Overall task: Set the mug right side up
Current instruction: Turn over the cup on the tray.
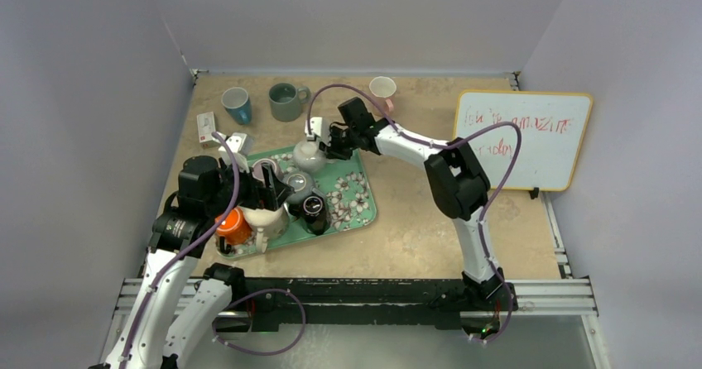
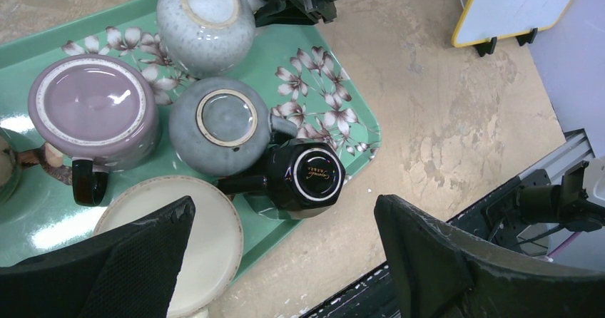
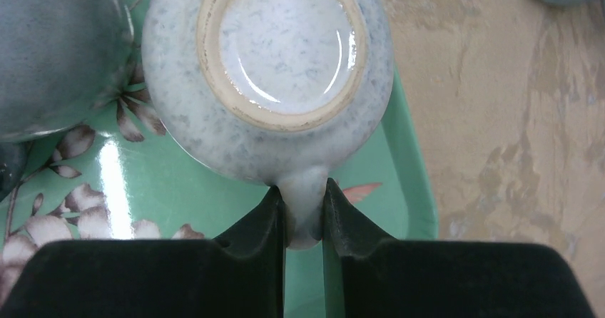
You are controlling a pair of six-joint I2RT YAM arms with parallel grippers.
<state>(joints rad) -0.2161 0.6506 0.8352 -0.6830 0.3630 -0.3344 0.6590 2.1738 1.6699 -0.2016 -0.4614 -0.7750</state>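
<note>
The speckled pale grey pottery mug [image 3: 267, 68] sits upside down, bottom up, at the far edge of the green tray with white flowers [image 3: 403, 190]. The right fingers [image 3: 260, 232] are squeezed narrow on its handle, one on each side. The left fingers [image 2: 135, 268] are spread wide and hold nothing. They hang above the near side of the tray, over a cream mug [image 2: 207, 239] and a shiny black mug [image 2: 307, 179]. A purple mug [image 2: 89, 108] and a blue-grey mug [image 2: 217, 122] are upside down too. The tray lies on the sandy brown worktop [image 1: 414, 220].
</note>
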